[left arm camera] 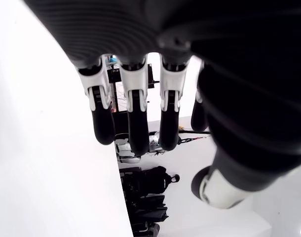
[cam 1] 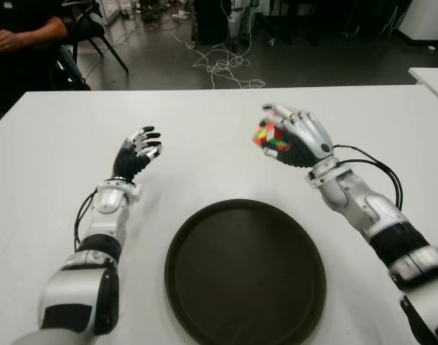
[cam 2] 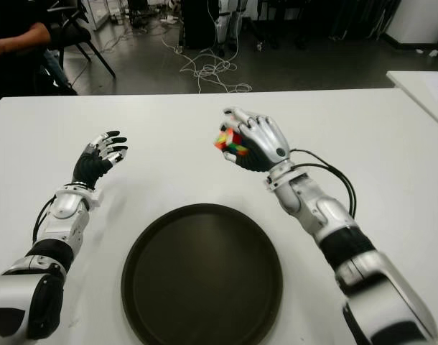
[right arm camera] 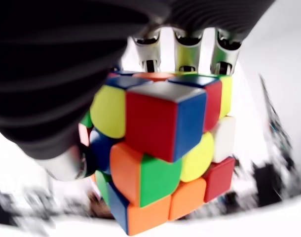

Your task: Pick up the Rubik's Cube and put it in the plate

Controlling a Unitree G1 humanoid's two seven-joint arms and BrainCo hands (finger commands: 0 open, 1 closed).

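R robot hand (cam 1: 294, 136) clamped on Rubik's Cube (cam 1: 271, 137) | above table, beyond plate (cam 1: 245, 273) | L robot hand (cam 1: 136, 154) fingers apart

White table (cam 1: 219, 122) w/ dark round plate (cam 1: 245, 273) on it.

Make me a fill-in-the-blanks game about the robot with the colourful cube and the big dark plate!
1. The Rubik's Cube is held in the robot's ____ hand.
2. The dark plate has ____ lying in it.
3. The left hand has its fingers spread and holds ____.
4. The table is coloured ____.

Missing words: right; nothing; nothing; white
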